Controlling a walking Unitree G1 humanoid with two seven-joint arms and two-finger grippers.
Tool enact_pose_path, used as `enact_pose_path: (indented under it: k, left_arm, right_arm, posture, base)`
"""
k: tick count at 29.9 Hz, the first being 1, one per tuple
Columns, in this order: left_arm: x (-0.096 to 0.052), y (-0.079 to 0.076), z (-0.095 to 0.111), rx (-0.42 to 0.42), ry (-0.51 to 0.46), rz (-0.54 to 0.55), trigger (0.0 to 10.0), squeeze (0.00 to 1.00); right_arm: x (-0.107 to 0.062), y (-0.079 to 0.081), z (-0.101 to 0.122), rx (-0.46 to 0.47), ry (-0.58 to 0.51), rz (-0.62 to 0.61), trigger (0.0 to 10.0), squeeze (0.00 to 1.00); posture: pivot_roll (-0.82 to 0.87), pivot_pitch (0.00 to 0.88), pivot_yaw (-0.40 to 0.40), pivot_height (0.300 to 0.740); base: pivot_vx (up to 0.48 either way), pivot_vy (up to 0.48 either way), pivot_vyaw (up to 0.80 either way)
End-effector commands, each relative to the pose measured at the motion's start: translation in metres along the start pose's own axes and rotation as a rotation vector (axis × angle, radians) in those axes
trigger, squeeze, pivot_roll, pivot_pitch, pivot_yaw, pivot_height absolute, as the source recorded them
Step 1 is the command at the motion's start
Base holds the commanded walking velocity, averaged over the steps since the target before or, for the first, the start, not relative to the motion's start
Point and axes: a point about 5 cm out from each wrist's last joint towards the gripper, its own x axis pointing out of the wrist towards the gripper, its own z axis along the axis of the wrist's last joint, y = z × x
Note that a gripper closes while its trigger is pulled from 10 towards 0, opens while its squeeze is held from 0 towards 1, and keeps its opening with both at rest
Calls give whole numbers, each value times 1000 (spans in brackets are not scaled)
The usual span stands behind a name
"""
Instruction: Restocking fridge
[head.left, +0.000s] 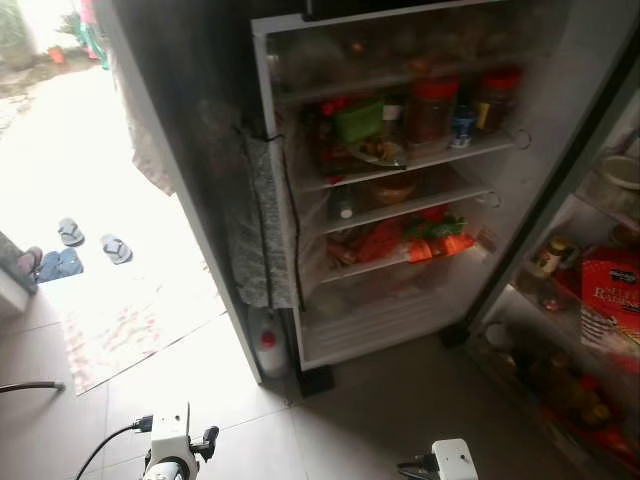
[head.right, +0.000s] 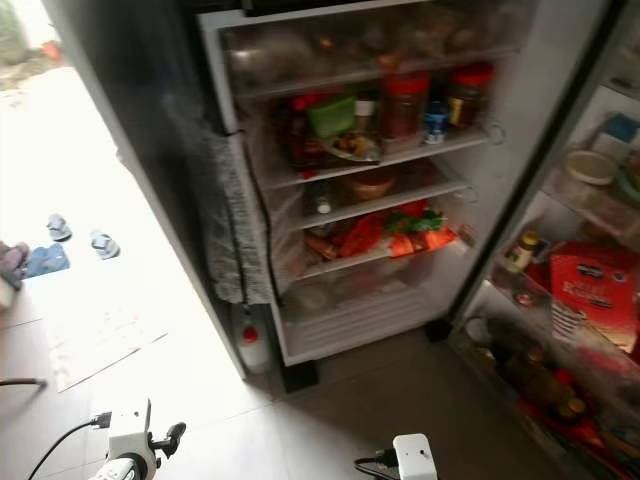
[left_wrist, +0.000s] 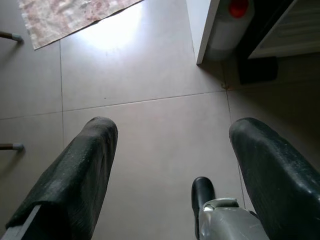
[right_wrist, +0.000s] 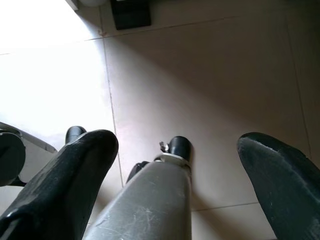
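Beige floor tiles are lying under both spread, empty grippers, left gripper and right gripper, while the fridge is standing open beside a red-capped bottle, a patterned rug and several sandals.

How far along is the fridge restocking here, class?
Done: the fridge stands open, its shelves already holding jars and red packets, with more in the door. In hand: nothing; the left tool and right tool are open and empty above the floor. Left: fetching and placing new stock, then closing up.
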Motion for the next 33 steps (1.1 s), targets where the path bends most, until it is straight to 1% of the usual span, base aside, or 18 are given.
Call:
enact_pose_path:
  k: [1,5,8,24,27,33]
  left_arm:
    - [-1,3,-5,-4,26,7,10000,0]
    - [-1,3,-5,-1,30,6,10000,0]
    - [-1,3,-5,17,31,3,10000,0]
    - [-2,5,-8,13,44,2,10000,0]
    - [-1,4,-7,15,41,0,10000,0]
    - [-1,3,-7,22,43,-1,10000,0]
  right_arm:
    - [-1,0,-4,6,13,-5,10000,0]
    - [-1,0,-5,14,16,-10,10000,0]
    - [-1,0,-6,8,23,-11,10000,0]
    - [-1,1,-7,7,27,-9,10000,0]
    - [-1,1,-7,5,26,-9,10000,0]
    - [-1,1,-7,5,28,-11,10000,0]
  posture:
    - [-45,46,62,740]
    - [-48,43,64,740]
    - [-50,38,66,740]
    - [-52,25,72,740]
    - [-52,29,73,740]
    - [-49,37,71,740]
  base:
    - [0,281,0]
    - [0,281,-145]
    - [0,0,-781]
    - [0,0,-775]
    - [0,275,-775]
    - [0,0,-770]
